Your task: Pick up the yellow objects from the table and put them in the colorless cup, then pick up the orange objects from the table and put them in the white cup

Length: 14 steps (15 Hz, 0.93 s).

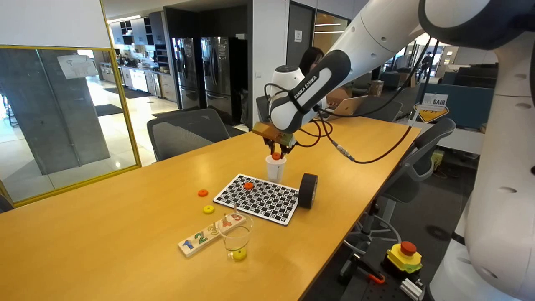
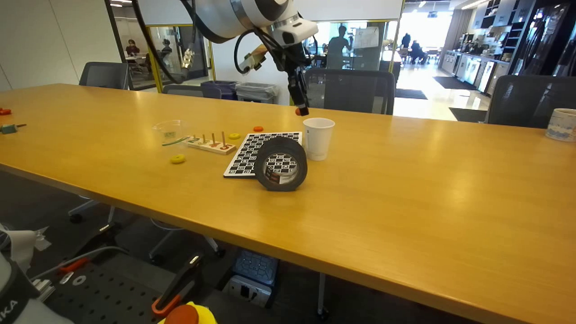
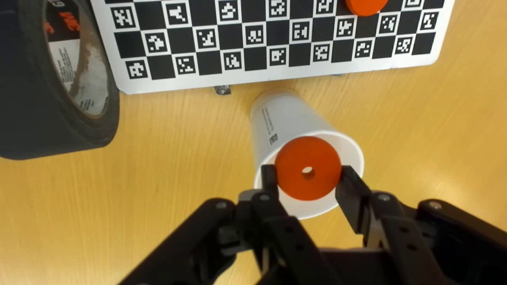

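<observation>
My gripper [image 3: 308,174] is shut on an orange disc [image 3: 308,150] with a hole, held over the mouth of the white cup [image 3: 277,118]. In an exterior view the disc [image 1: 276,156] shows at the cup's rim [image 1: 275,171]. Another orange disc [image 1: 248,185] lies on the checkered board, and one [image 1: 202,192] on the table [image 1: 138,234]. A yellow disc [image 1: 208,209] lies near the board. Another yellow disc [image 2: 177,159] lies inside the colorless cup [image 2: 171,130]. The inside bottom of the white cup is hidden.
A black tape roll [image 1: 308,190] stands on edge by the checkered board [image 1: 267,202], close to the white cup. A wooden number board with pegs [image 1: 200,238] lies by the colorless cup. A mug [image 2: 561,125] and a small green piece [image 2: 9,129] are farther off.
</observation>
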Tool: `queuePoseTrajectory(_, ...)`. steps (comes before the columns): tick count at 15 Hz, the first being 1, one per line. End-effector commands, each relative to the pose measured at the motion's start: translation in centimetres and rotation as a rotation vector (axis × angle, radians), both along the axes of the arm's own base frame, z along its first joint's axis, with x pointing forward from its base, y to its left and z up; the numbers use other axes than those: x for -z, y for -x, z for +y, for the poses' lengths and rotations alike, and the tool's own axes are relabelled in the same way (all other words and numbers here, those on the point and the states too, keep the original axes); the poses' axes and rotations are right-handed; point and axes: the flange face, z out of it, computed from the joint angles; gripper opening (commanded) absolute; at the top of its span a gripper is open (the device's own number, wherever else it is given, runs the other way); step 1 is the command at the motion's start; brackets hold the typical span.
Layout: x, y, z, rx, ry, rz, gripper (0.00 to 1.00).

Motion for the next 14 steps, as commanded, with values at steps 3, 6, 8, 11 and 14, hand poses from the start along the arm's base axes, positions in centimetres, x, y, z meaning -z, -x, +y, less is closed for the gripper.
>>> queuePoseTrajectory(3, -0.2, -1.7, -2.4, 0.043, 0.015, -0.026, 0.23)
queuePoseTrajectory(6, 0.3, -2.3, -3.0, 0.051, 0.016, -0.02, 0.23)
queuePoseTrajectory(8, 0.7, -2.6, -3.3, 0.053, 0.013, -0.016, 0.23)
queuePoseTrajectory(11, 1.1, -3.0, -3.3, 0.056, -0.004, -0.01, 0.73)
queuePoseTrajectory(14, 0.9, -2.9, -2.8, 0.048, -0.01, -0.013, 0.97)
